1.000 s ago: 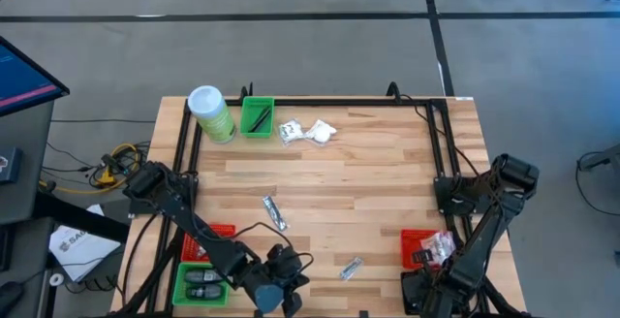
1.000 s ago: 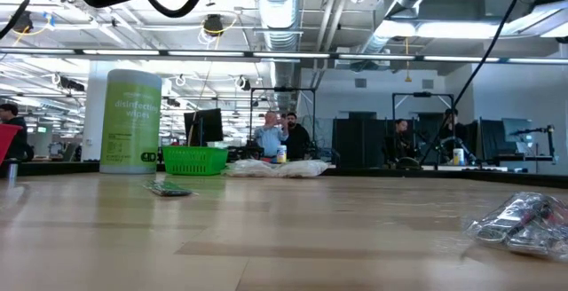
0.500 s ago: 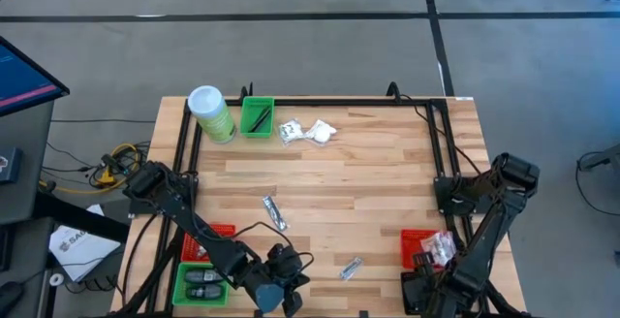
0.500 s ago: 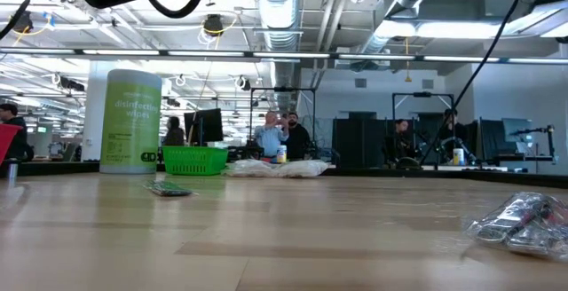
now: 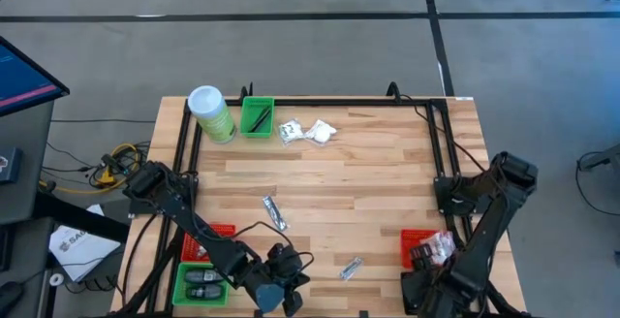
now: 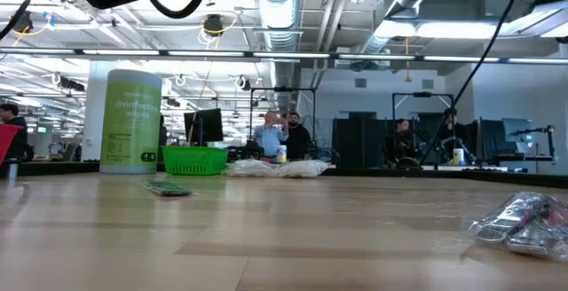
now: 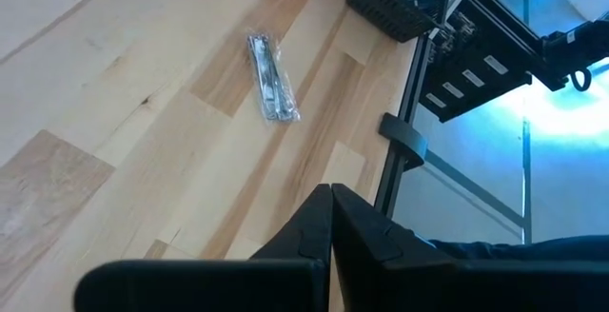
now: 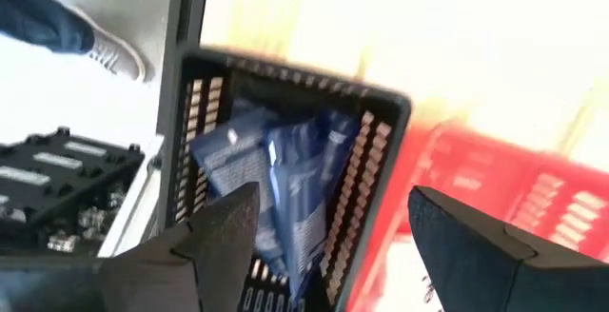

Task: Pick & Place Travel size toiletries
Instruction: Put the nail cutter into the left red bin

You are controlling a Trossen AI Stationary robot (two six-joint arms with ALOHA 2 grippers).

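Wide wooden surface (image 5: 329,192) under the overhead camera, both arms folded low at the near edge. The left arm runs from its base at nine o'clock down to seven o'clock, and its left claw (image 7: 330,219) is clenched, fingers pressed flat together, nothing between them, pointing over the near edge of the surface. Just beyond it lies a silvery packet (image 7: 271,89) on bare wood, the same one at six o'clock from above.

Over to the right arm, elbow up at three o'clock, wrist dropped to five o'clock. The right claw (image 8: 347,226) stands released, fingers spread wide and holding nothing, directly above a black bin (image 8: 285,84). Inside that bin: dark blue packets (image 8: 285,184) stacked on edge. Right beside it sits a red bin (image 5: 418,243) with a crinkly clear-wrapped bundle (image 5: 433,248) on top.

At seven o'clock, a green bin (image 5: 201,285) holds black oval pieces (image 5: 203,277), with another red bin (image 5: 215,240) just behind it. Up at eleven o'clock, the tall green canister (image 5: 210,113) stands upright, just left of a small green basket (image 5: 258,117) with slim dark items (image 5: 259,118) inside. Just beside that basket, white sachets (image 5: 306,131) lie loose on the surface. At the centre, one more slim silvery tube (image 5: 274,211), well apart from everything.
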